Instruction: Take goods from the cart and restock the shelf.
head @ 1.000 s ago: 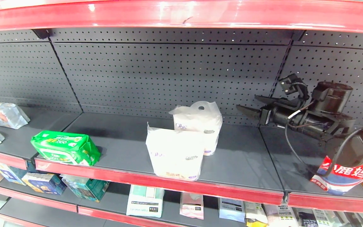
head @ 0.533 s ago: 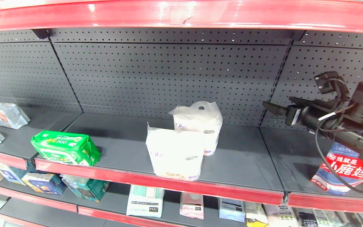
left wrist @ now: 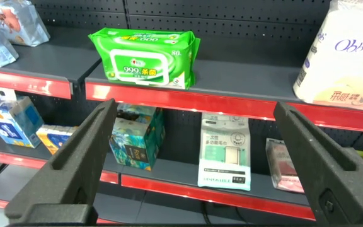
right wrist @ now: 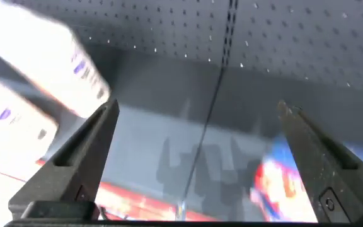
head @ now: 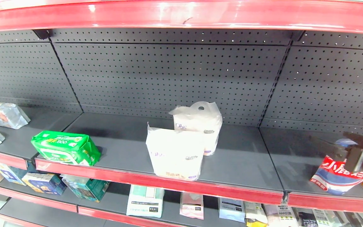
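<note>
Two white tissue packs stand mid-shelf, the front one (head: 175, 154) near the red edge, the other (head: 200, 126) behind it. A green wipes pack (head: 66, 148) lies to their left on the grey shelf (head: 244, 157). My right gripper (head: 329, 140) is at the far right, low over the shelf above a red-and-blue bag (head: 336, 179). In the right wrist view that gripper (right wrist: 197, 107) is open and empty, with a white pack (right wrist: 36, 69) and the bag (right wrist: 282, 180) beyond. My left gripper (left wrist: 194, 107) is open and empty, in front of the green pack (left wrist: 145, 58).
Pale pouches (head: 2, 113) lie on the shelf's left section. The shelf below holds boxes (head: 44, 183) and standing packets (head: 145, 200). A perforated back panel (head: 169, 75) closes the rear. Bare shelf lies between the tissue packs and the bag.
My right arm has pulled back to the right, from beside the back panel to the view's right edge. The goods on the shelf have stayed put.
</note>
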Tool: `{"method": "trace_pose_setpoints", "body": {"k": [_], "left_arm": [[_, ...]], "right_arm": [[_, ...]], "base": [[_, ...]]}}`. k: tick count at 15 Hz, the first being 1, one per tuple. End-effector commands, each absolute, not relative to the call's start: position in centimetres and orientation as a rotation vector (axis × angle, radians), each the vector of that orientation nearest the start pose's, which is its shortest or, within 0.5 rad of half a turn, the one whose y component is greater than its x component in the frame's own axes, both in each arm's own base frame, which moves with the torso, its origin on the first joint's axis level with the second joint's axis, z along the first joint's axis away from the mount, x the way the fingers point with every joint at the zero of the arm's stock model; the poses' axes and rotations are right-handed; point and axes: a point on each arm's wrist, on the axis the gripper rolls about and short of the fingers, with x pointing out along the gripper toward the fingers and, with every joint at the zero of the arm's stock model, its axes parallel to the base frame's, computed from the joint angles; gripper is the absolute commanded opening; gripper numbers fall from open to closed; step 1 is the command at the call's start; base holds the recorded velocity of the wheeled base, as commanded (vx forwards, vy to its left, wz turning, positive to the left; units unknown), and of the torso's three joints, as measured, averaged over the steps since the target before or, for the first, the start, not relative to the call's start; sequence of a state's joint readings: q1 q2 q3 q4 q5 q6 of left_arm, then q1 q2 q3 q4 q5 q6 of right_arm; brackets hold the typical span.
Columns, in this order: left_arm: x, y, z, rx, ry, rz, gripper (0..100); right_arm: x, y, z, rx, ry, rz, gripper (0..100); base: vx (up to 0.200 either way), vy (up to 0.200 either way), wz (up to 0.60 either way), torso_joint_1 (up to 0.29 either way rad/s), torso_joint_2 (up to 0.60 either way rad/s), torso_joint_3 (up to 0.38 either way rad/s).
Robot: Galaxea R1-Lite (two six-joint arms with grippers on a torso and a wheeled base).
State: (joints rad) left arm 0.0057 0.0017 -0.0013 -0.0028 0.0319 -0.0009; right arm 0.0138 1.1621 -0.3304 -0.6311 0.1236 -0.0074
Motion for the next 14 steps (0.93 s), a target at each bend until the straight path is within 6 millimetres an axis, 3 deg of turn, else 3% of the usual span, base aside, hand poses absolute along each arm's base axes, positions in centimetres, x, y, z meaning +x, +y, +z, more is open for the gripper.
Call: {"method": "trace_pose_setpoints", "body": {"k": [1, 3, 7, 9, 11, 12, 14], "left_arm": [[-2.3, 0.1, 7.6, -0.002, -0.003, 0.038, 100], [-2.3, 0.1, 7.6, -0.002, -0.003, 0.038, 100], [-2.3, 0.1, 7.6, -0.002, -0.003, 0.038, 100], [-2.3, 0.1, 7.6, -0.002, -0.002, 0.038, 100], [-2.3, 0.1, 7.6, -0.002, -0.002, 0.038, 100], [-2.3, 0.1, 7.6, 0.0, -0.003, 0.038, 100], [-2.3, 0.1, 7.6, -0.002, -0.003, 0.038, 100]], "right_arm": [[9.9, 0.1, 16.5, -0.004, 0.121, 0.096, 100], [4.8, -0.1, 14.1, -0.009, 0.097, -0.002, 100], [-1.6, 0.2, 11.5, -0.092, 0.051, -0.041, 100], [-2.5, 0.2, 10.4, -0.135, 0.076, -0.076, 100], [-2.3, 0.1, 10.0, -0.139, 0.089, -0.101, 100], [-2.0, 0.1, 8.8, -0.148, 0.126, -0.123, 100], [-1.9, 0.0, 8.7, -0.108, 0.103, -0.12, 100]], "base": [[0.0, 0.0, 0.0, 0.0, 0.0, 0.0], [0.0, 0.0, 0.0, 0.0, 0.0, 0.0], [0.0, 0.0, 0.0, 0.0, 0.0, 0.0], [0.0, 0.0, 0.0, 0.0, 0.0, 0.0], [0.0, 0.0, 0.0, 0.0, 0.0, 0.0], [0.0, 0.0, 0.0, 0.0, 0.0, 0.0], [0.0, 0.0, 0.0, 0.0, 0.0, 0.0]]}}
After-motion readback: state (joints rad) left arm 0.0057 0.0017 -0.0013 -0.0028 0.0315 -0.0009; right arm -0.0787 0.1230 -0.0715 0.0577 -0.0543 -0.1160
